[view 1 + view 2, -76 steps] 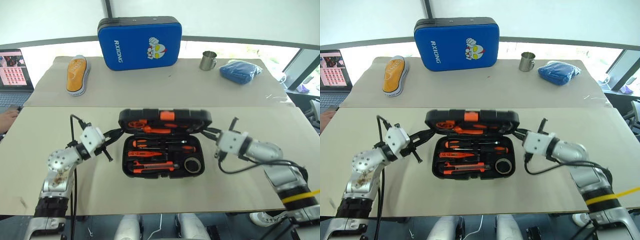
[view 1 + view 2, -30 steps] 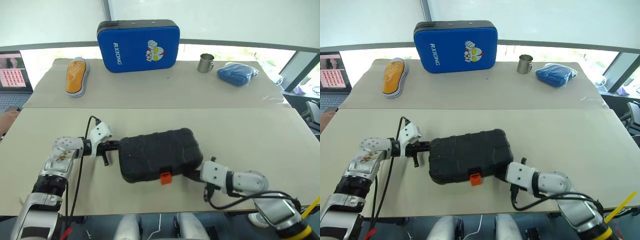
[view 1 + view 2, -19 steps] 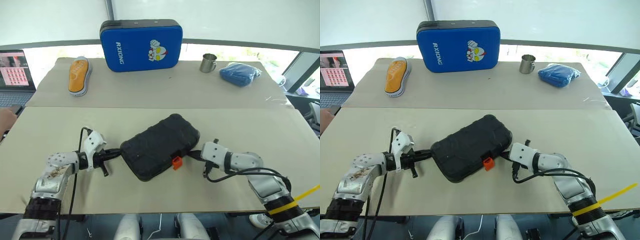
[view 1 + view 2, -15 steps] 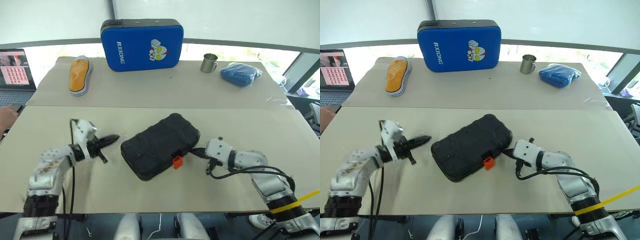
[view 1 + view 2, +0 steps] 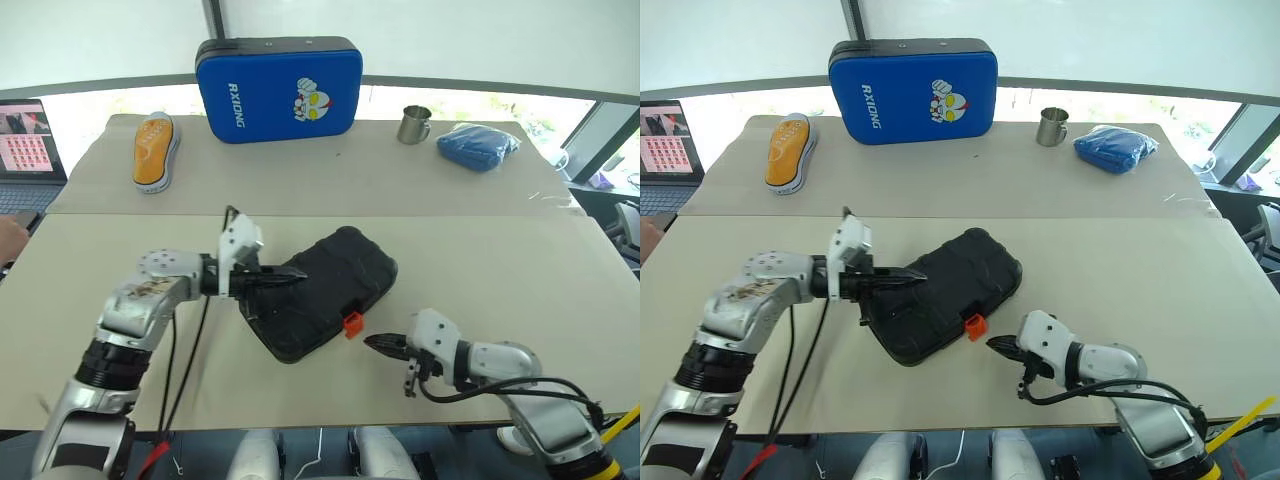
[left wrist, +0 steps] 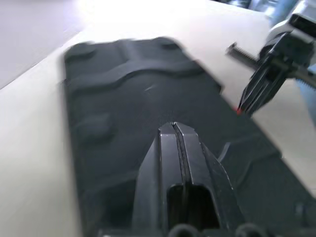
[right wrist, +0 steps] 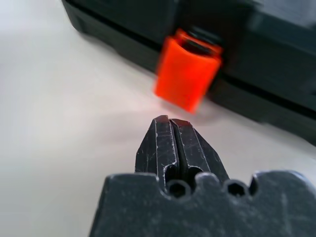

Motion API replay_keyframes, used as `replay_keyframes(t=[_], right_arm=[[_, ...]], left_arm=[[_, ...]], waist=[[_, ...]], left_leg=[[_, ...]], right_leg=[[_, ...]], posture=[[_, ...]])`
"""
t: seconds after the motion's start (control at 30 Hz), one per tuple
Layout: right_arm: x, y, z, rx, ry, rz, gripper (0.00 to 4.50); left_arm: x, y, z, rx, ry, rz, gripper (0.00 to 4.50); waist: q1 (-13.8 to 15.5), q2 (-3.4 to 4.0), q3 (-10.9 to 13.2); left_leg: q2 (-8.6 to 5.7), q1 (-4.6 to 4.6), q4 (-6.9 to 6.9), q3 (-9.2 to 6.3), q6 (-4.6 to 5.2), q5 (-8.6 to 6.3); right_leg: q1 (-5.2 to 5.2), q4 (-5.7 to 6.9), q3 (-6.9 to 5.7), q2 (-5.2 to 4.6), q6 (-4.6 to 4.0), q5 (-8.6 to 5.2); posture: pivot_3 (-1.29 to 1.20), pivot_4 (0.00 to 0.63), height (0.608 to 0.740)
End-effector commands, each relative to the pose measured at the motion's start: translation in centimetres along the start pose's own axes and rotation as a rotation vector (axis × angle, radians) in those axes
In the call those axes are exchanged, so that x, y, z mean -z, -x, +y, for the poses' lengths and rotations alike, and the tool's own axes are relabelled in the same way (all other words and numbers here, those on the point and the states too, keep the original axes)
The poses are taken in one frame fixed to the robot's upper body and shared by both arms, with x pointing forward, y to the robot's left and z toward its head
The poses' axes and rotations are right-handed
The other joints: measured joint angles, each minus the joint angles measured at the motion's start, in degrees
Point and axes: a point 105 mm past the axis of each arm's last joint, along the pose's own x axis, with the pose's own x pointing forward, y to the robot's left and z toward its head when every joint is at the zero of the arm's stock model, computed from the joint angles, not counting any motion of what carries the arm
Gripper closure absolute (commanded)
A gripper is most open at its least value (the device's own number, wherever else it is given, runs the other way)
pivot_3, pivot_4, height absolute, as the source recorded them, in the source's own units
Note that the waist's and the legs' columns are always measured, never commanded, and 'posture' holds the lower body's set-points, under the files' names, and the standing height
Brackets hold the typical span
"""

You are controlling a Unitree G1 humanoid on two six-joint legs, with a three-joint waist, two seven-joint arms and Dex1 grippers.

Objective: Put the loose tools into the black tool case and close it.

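Case first: your black tool case (image 5: 318, 292) lies shut on the near table (image 5: 520, 270), turned at a slant, with its ribbed lid up. Its orange latch (image 5: 352, 323) sticks out from the edge that faces you (in the right wrist view the latch (image 7: 187, 73) looks tipped outward from the edge).

Your left gripper (image 5: 297, 273) is pinched closed with nothing in it. It points to the right over the left part of the lid. In the left wrist view the closed fingers (image 6: 178, 148) sit over the lid, but you cannot tell if they touch it.

Your right gripper (image 5: 372, 342) is pinched closed too, and holds nothing. Its tip is low over the table, just beside the latch and not touching it.

Farther off, past both grippers, the back table (image 5: 340, 180) holds a blue cartoon case (image 5: 279, 88) standing up, an orange shoe (image 5: 153, 152) to the left of it, a metal cup (image 5: 414, 123) and a blue cloth (image 5: 478, 144) to the right. A laptop (image 5: 25, 150) sits at the far left edge.
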Motion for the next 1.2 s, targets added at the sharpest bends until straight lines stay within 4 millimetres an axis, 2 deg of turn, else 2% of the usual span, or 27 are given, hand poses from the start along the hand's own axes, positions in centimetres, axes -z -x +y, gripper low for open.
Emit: replay_keyframes(t=[0.03, 0.07, 0.1, 0.17, 0.2, 0.23, 0.3, 0.33, 0.43, 0.57, 0.7, 0.77, 0.97, 1.13, 1.2], right_arm=[[-0.1, 0.3, -1.0, 0.121, -0.05, 0.014, 4.49], [-0.1, 0.4, -1.1, 0.137, -0.076, 0.012, 4.49], [-0.1, 0.6, -1.0, 0.148, -0.094, 0.011, 4.04], [0.0, 0.7, -0.2, 0.13, -0.111, 0.025, 3.58], [0.2, 0.7, 0.1, 0.124, -0.115, 0.037, 3.12], [0.5, 0.7, 0.5, 0.119, -0.122, 0.052, 2.89], [0.6, 0.7, 0.5, 0.145, -0.133, 0.055, 2.14], [0.5, 0.8, 0.2, 0.174, -0.153, 0.045, 1.96], [-0.5, 1.3, -0.2, 0.235, -0.241, -0.018, 1.96], [-1.7, 0.8, 1.0, 0.203, -0.303, -0.08, 1.96], [-1.9, -0.1, 0.6, 0.253, -0.326, -0.088, 0.93], [-1.9, -0.3, 0.4, 0.283, -0.343, -0.088, 0.15], [-1.3, -1.1, 0.8, 0.301, -0.369, -0.046, 0.06], [-1.7, -1.5, 0.9, 0.293, -0.386, -0.066, 0.06], [-1.9, -1.6, 0.9, 0.291, -0.384, -0.077, 0.57]], left_arm=[[0.1, -0.1, -0.1, 0.021, -0.058, 0.019, 4.5], [0.4, -0.1, 0.0, 0.023, -0.061, 0.025, 4.5], [0.6, -0.1, 0.0, 0.022, -0.062, 0.027, 4.5], [0.9, -0.1, 0.2, 0.015, -0.061, 0.026, 4.5], [1.1, -0.1, 0.2, 0.014, -0.062, 0.026, 4.5], [1.2, -0.1, 0.2, 0.013, -0.062, 0.026, 4.5], [1.4, -0.2, 0.2, 0.015, -0.065, 0.027, 4.5], [1.5, -0.3, 0.2, 0.016, -0.067, 0.028, 4.5], [1.5, -0.2, 0.2, 0.008, -0.066, 0.027, 4.5], [1.9, -0.3, -0.1, 0.013, -0.046, 0.035, 4.5], [1.8, -0.3, -0.1, 0.012, -0.048, 0.039, 4.5], [1.8, -0.2, 0.0, 0.004, -0.048, 0.045, 4.5], [1.9, -0.1, -0.2, 0.006, -0.049, 0.064, 4.5], [1.7, -0.2, -0.2, 0.002, -0.053, 0.066, 4.5], [1.6, -0.2, -0.1, 0.001, -0.053, 0.065, 4.5]], waist=[[0.09, 0.0, 0.0], [0.17, 0.0, 0.0], [0.18, 0.0, 0.0], [0.19, 0.0, 0.0], [0.19, 0.0, 0.0], [0.19, 0.0, 0.0], [0.18, 0.01, -0.01], [0.18, 0.0, -0.01], [0.18, 0.01, -0.01], [0.17, 0.02, -0.02], [0.14, 0.02, -0.02], [0.14, 0.02, -0.02], [0.12, 0.02, -0.02], [0.1, 0.02, -0.02], [0.1, 0.02, -0.02]], left_leg=[[0.0, -0.01, 0.0, 0.0, 0.0, 0.0], [0.0, -0.01, 0.0, 0.01, 0.0, 0.0], [0.0, -0.01, 0.0, 0.03, 0.0, 0.0], [-0.02, -0.01, 0.0, 0.04, 0.0, 0.0], [-0.02, -0.01, 0.01, 0.03, 0.0, 0.0], [-0.02, 0.01, 0.01, 0.03, 0.0, 0.0], [-0.02, 0.04, 0.01, 0.03, 0.0, 0.0], [-0.02, 0.05, 0.01, 0.03, 0.0, 0.0], [-0.01, 0.05, 0.01, 0.01, 0.0, 0.0], [0.0, 0.04, 0.01, -0.09, 0.0, 0.0], [0.0, 0.05, 0.01, -0.1, 0.0, 0.0], [0.0, 0.06, 0.01, -0.1, 0.0, 0.0], [0.0, 0.05, 0.01, -0.1, 0.0, 0.0], [0.0, 0.05, 0.0, -0.1, 0.0, 0.0], [0.0, 0.05, 0.0, -0.1, 0.0, 0.0]], right_leg=[[0.0, 0.0, 0.0, 0.0, 0.0, 0.0], [-0.01, 0.0, 0.0, -0.01, 0.0, 0.0], [0.0, 0.0, 0.0, -0.01, 0.0, 0.0], [0.0, 0.0, 0.0, -0.03, 0.0, -0.01], [0.01, -0.01, 0.0, -0.03, 0.0, -0.01], [0.04, -0.01, 0.0, -0.03, 0.01, -0.01], [0.05, 0.0, 0.0, -0.03, 0.01, -0.01], [0.07, 0.0, 0.0, -0.03, 0.01, -0.01], [0.07, 0.01, -0.01, -0.02, 0.01, -0.01], [0.07, 0.02, 0.0, -0.02, 0.01, -0.01], [0.07, 0.02, 0.0, -0.02, 0.02, -0.02], [0.07, 0.02, 0.0, -0.02, 0.01, -0.02], [0.06, 0.02, 0.0, -0.01, 0.01, -0.02], [0.05, 0.02, -0.01, -0.01, 0.01, -0.03], [0.05, 0.02, 0.0, -0.01, 0.01, -0.03]], posture=[[0.0, 0.15, 0.74], [0.0, 0.15, 0.74], [0.0, 0.15, 0.74], [0.0, 0.15, 0.74], [0.0, 0.15, 0.74], [0.0, 0.15, 0.74], [0.0, 0.15, 0.74], [0.0, 0.15, 0.74], [0.0, 0.15, 0.74], [0.0, 0.15, 0.74], [0.0, 0.15, 0.74], [0.0, 0.15, 0.74], [0.0, 0.15, 0.74], [0.0, 0.15, 0.74], [0.0, 0.15, 0.74]])
